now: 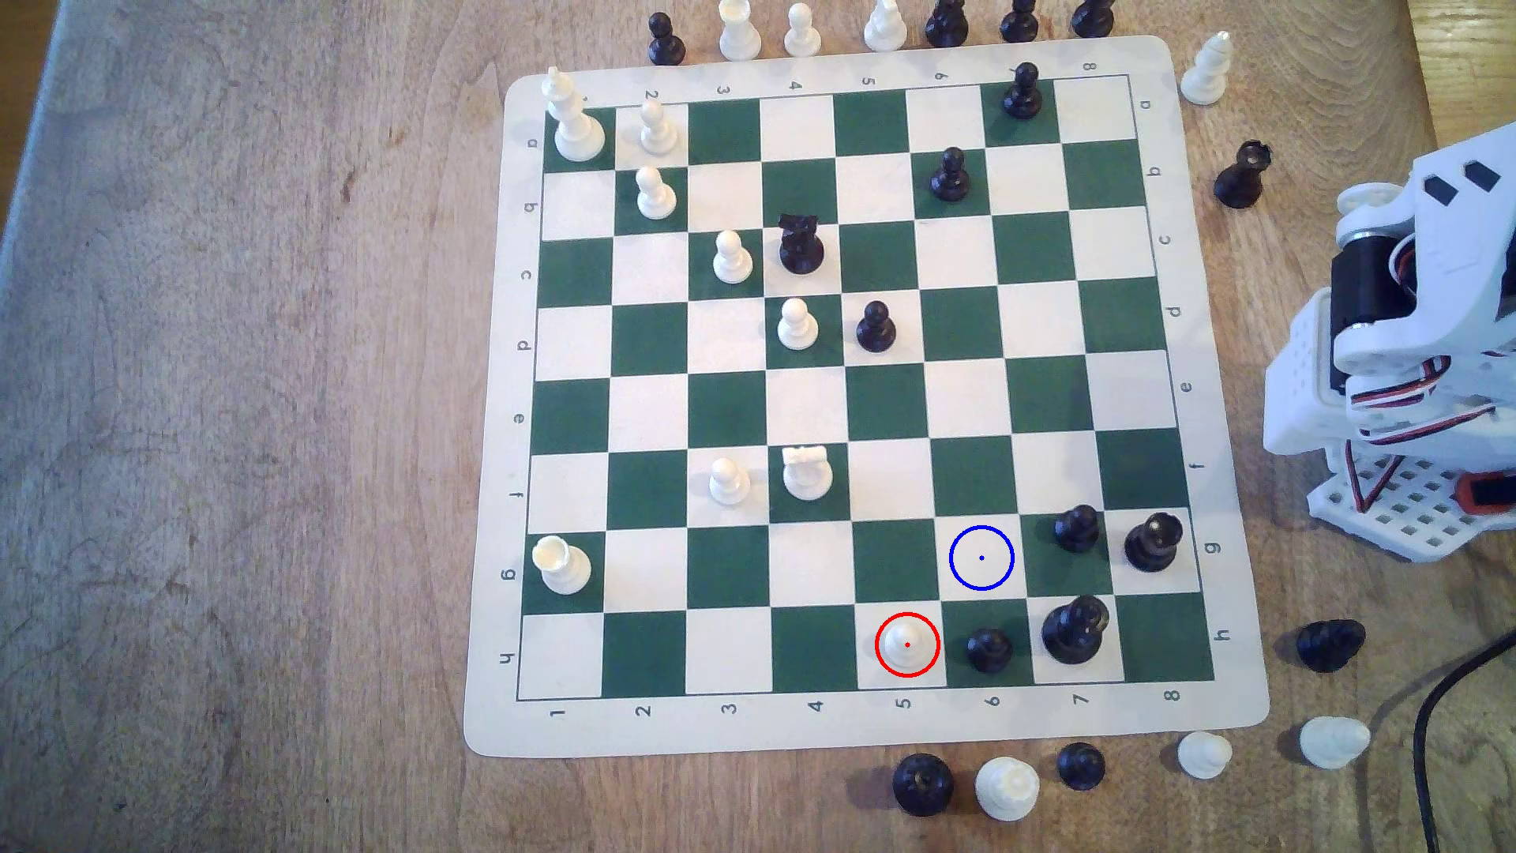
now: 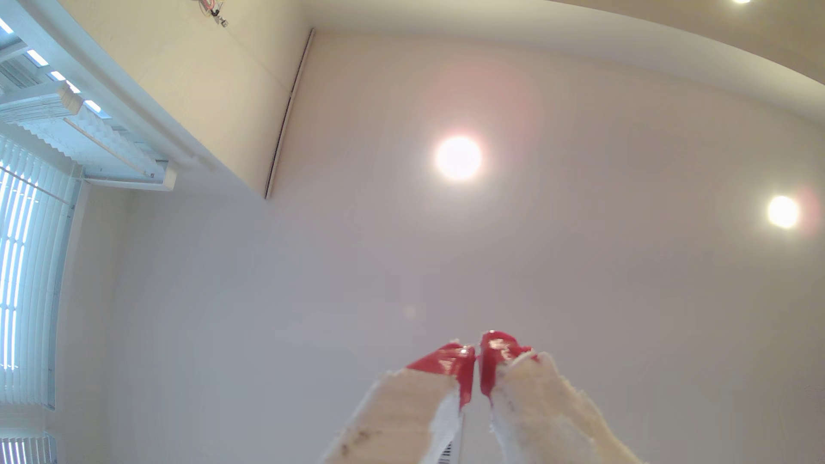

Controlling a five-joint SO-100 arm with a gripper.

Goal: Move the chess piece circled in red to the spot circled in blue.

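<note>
Wrist view: empty pincer (image 2: 477,357) faces ceiling, pawn (image 1: 906,642) unheld.

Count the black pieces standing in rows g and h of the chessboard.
4: black piece on g7, black piece on g8, black piece on h6, black piece on h7. None of them looks hidden in the exterior view.

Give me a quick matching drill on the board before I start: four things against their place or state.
Things:
1. white pawn
2. blue-ringed spot
3. tool
4. black knight

Place or state:
A. shut, aimed at the ceiling
B. empty white square, row g, column 6
C. row h, column 5, ringed in red
D. row c, beside a white pawn

Pairs: 1-C, 2-B, 3-A, 4-D
</note>
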